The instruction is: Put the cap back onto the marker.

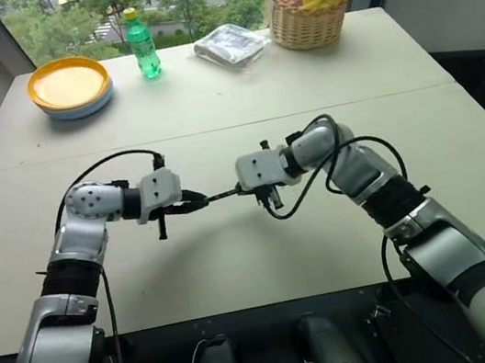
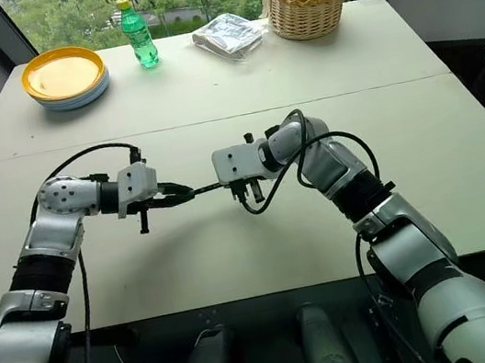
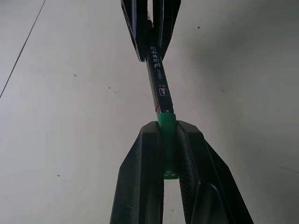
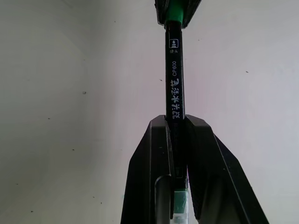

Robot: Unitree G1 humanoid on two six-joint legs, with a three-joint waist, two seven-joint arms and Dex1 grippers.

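Green plastic of the cap (image 3: 167, 140) is clamped in the left gripper (image 3: 169, 154), while the right gripper (image 4: 178, 140) is closed on the dark marker (image 4: 174, 79), the two meeting end to end in the air above the bench (image 1: 211, 103). The cap appears to sit over the marker's end, though how deep cannot be told. If either gripper lets go before the cap is fully pressed home, it may slip off; pushing off-axis could twist the marker out of its hold.
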